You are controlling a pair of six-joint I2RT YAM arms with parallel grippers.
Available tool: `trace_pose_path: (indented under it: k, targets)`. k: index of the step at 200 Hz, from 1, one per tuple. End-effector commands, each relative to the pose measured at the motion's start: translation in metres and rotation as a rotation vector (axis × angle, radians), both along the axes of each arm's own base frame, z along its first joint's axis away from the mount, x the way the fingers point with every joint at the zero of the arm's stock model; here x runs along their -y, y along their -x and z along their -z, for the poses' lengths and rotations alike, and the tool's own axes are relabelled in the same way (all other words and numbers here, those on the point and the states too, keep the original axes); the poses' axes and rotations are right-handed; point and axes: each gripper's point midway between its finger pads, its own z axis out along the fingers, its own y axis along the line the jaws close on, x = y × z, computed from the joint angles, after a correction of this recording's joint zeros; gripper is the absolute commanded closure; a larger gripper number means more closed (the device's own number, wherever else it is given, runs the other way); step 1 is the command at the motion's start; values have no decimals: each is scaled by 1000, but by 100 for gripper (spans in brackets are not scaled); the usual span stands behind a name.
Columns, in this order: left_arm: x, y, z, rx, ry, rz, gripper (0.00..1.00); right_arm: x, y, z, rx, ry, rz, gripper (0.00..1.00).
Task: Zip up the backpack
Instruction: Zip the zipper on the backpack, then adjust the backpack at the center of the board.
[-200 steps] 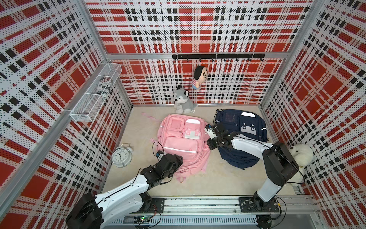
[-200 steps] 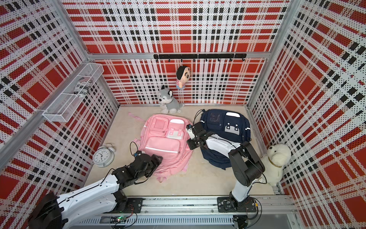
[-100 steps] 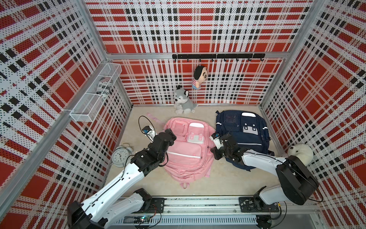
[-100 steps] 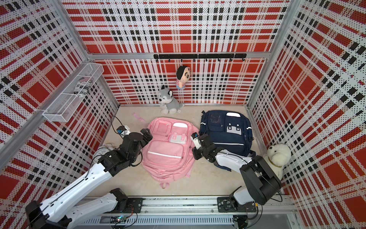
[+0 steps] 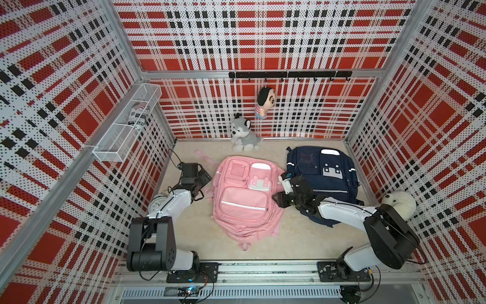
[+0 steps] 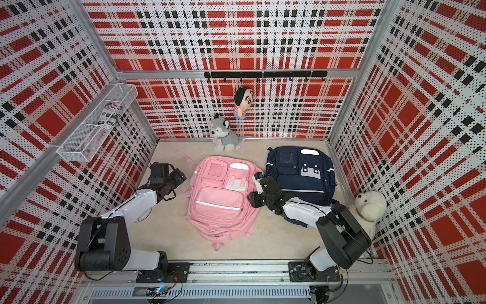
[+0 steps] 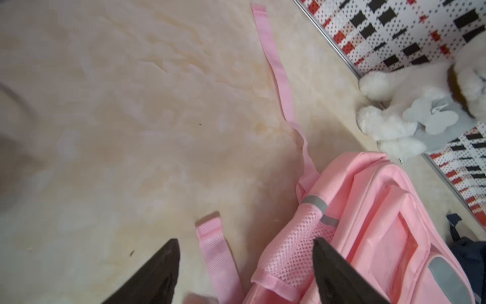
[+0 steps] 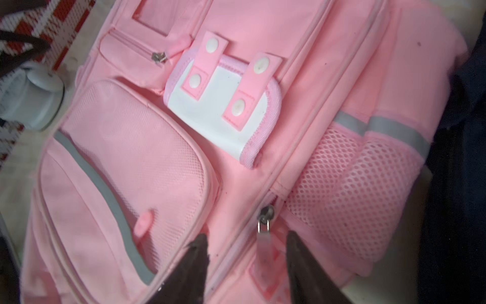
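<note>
Two claws, both released, flank the pink backpack [image 5: 246, 200] lying flat on the table [image 5: 302, 237]; right claw [image 8: 246, 237] is nearer, the zipper pull [image 8: 263, 243] lying lengthwise between its spread jaws, left claw [image 7: 245, 240] over the opposite mesh pocket [image 7: 292, 252].

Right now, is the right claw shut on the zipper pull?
No, the right claw is open, and the zipper pull lies free between its fingers.

Two backpacks [image 5: 244, 202] [image 5: 322, 171], three plush toys [image 5: 243, 134] [image 5: 264, 103] [image 5: 401, 202], one clock [image 5: 157, 205]
</note>
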Motion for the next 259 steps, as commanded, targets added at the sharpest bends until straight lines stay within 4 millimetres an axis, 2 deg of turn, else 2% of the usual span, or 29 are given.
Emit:
trace_pose_path:
  k: [1,30,42,60,84,122,141,163,193,220,259]
  targets:
    - [15,-24,-11,87,42,105,21,1,-4,7,-121,-66,160,33]
    - [25,-32,20,48,96,132,34,-13,-10,21,-169,-73,130,32]
    - [32,-34,28,45,123,149,35,-20,-13,26,-192,-77,115,32]
    - [39,-37,31,57,130,161,36,-25,-18,35,-218,-71,122,32]
    - [48,-38,30,78,148,182,45,-28,-22,42,-225,-69,126,32]
    - [57,-31,30,97,187,202,83,-36,-34,48,-218,-48,108,32]
    - [60,-23,26,113,201,205,94,-42,-49,46,-206,-44,96,32]
    - [58,-11,21,123,207,198,100,-45,-67,45,-195,-40,85,32]
    - [58,7,11,145,229,179,100,-42,-92,44,-178,-30,85,33]
    - [56,20,-7,178,232,138,100,-42,-114,40,-151,-21,83,33]
    - [71,35,-28,208,235,137,100,-51,-149,29,-102,-15,38,33]
